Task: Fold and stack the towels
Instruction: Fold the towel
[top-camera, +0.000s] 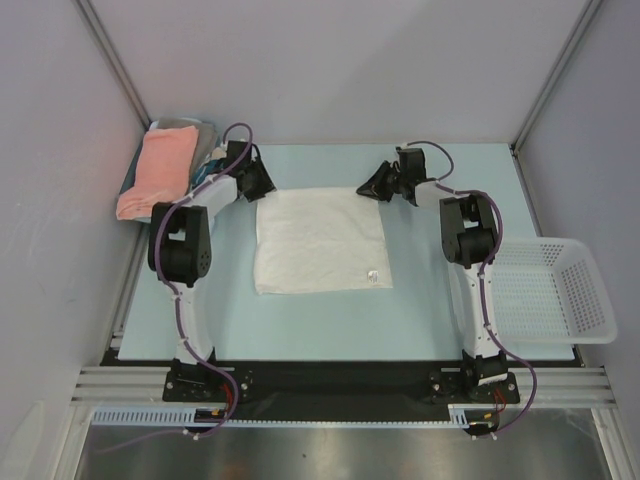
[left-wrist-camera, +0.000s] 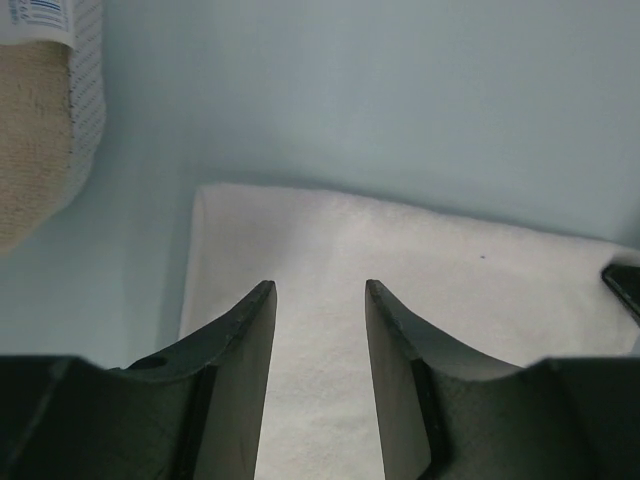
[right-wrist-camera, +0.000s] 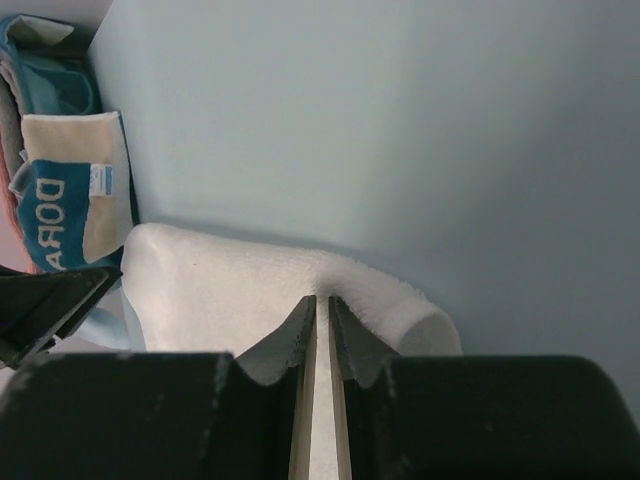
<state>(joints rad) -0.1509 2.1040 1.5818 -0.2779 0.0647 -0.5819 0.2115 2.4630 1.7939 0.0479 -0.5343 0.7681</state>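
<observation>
Left gripper (left-wrist-camera: 319, 286) is spread from where I sit, with its two fingers apart over the far-left corner of the white towel (top-camera: 320, 240) and cloth showing in the gap. The right gripper (right-wrist-camera: 322, 300) is pressed almost together, pinching the towel's far edge near the right corner, where the terry bunches up around the tips.

Counting: two grippers and three towels I can be sure of. The white one lies flat mid-desk (top-camera: 330, 320), and a salmon-pink towel (top-camera: 160, 170) sits on the pile at the far left with a grey towel (top-camera: 180, 125) peeking out behind it. There is also one teal bundle (right-wrist-camera: 50, 200) and one white basket (top-camera: 590, 330) off the right side.

The white towel is close to square, its slightly longer axis running left to right and its edges nearly in line with the desk's. A small tag (top-camera: 375, 278) sits at its near-right corner. The salmon-pink one runs near to far, leaning a little.

The overhead view gives me the layout and the basket, but not how the jaws stand — only the wrist views settle that. The white lettering on the bundle reads only from the right wrist.
</observation>
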